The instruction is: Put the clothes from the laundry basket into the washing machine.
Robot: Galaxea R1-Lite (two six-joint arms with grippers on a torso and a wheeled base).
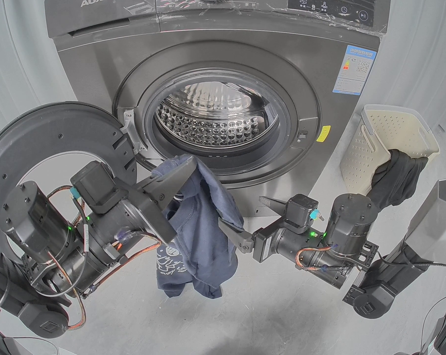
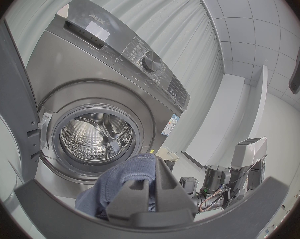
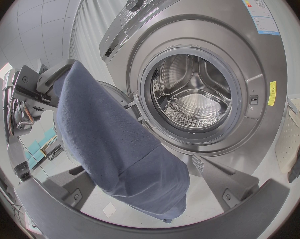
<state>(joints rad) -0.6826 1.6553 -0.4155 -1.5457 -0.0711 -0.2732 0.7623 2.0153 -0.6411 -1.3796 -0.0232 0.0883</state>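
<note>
A dark blue garment hangs in front of the washing machine, just below its open drum. My left gripper is shut on the garment's top fold, and blue cloth bunches between its fingers. My right gripper is open beside the hanging cloth at mid height. The garment drapes between its spread fingers and hides part of one of them. The cream laundry basket stands to the machine's right with a black garment hanging over its rim.
The round machine door is swung wide open to the left, right behind my left arm. The steel drum looks bare inside. Grey floor lies open below the garment. Curtains close off both sides.
</note>
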